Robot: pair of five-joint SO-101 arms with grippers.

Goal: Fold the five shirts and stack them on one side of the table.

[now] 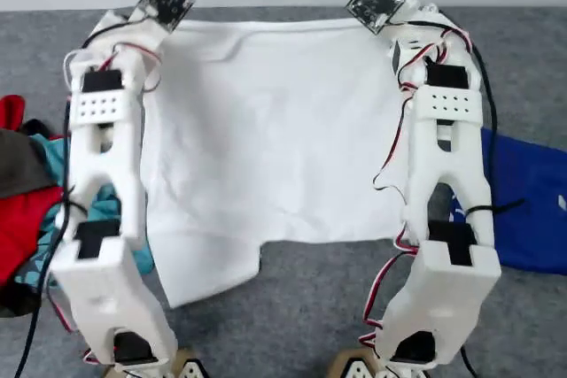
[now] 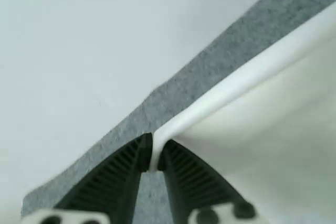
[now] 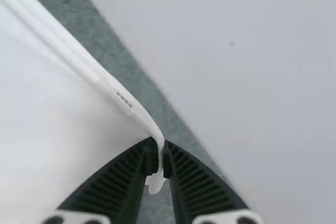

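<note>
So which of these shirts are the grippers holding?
The white shirt spread across the middle: the left gripper and right gripper each pinch its far edge. The blue shirt and the red-and-teal heap lie untouched at the sides.

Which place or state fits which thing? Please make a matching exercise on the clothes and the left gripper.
1 white shirt
2 blue garment
3 red garment
4 left gripper

a in the pile beside the left arm
b shut on a shirt's edge
c spread flat in the middle of the table
d beside the right arm

Pairs: 1-c, 2-d, 3-a, 4-b.
</note>
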